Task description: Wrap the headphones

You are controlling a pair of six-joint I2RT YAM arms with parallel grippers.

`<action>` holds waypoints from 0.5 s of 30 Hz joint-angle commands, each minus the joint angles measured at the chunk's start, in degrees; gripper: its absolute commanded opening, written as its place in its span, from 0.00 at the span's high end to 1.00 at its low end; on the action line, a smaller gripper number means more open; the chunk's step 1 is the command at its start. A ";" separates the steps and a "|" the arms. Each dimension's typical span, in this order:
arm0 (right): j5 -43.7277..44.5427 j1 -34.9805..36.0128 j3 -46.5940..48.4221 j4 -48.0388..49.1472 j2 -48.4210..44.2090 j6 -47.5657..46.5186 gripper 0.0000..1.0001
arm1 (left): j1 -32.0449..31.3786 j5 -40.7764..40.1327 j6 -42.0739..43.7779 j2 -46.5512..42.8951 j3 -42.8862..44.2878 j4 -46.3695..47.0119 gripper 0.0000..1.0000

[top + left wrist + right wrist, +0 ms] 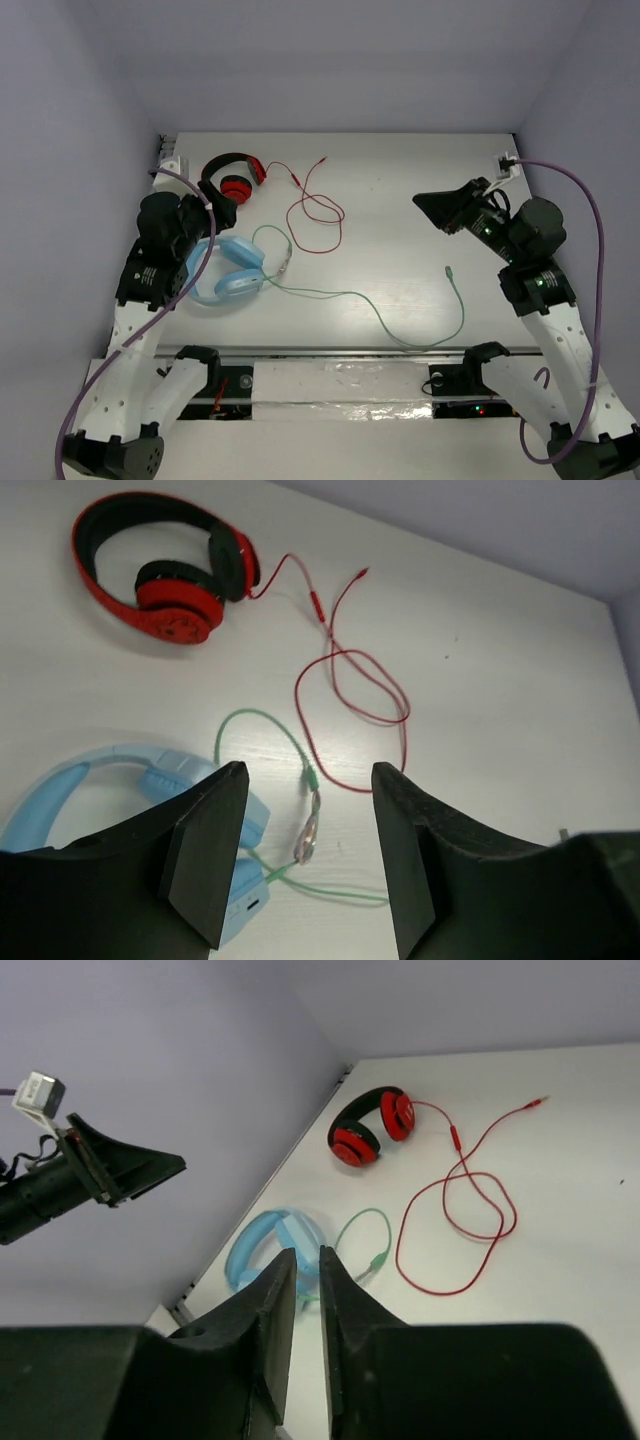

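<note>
Left gripper (308, 790) jaws spread wide, empty, over the light blue headphones (228, 272) lying flat at the table's (400, 165) left, pale green cable (400, 325) trailing loose rightward, right gripper (308, 1260) raised, barely parted, empty

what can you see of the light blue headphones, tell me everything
Light blue over-ear headphones lie flat on the white table, near its left edge. Wide plastic-looking headband, two padded oval cups close together. A thin pale green cable trails loose from them rightward across the table, unwrapped. The left claw hangs open over one cup, not closed on it.
</note>
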 commanded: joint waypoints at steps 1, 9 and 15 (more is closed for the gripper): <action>-0.60 0.66 -2.37 2.78 -1.14 0.63 0.80 | -0.02 -4.35 -0.96 1.40 1.72 -6.07 0.49; 2.47 4.34 -7.39 6.20 -0.69 1.07 1.00 | -0.02 -16.90 0.27 12.37 8.75 -26.56 0.83; 4.76 6.46 -9.23 6.20 -3.77 0.63 1.00 | 2.07 -24.75 -0.78 18.08 9.19 -29.92 0.77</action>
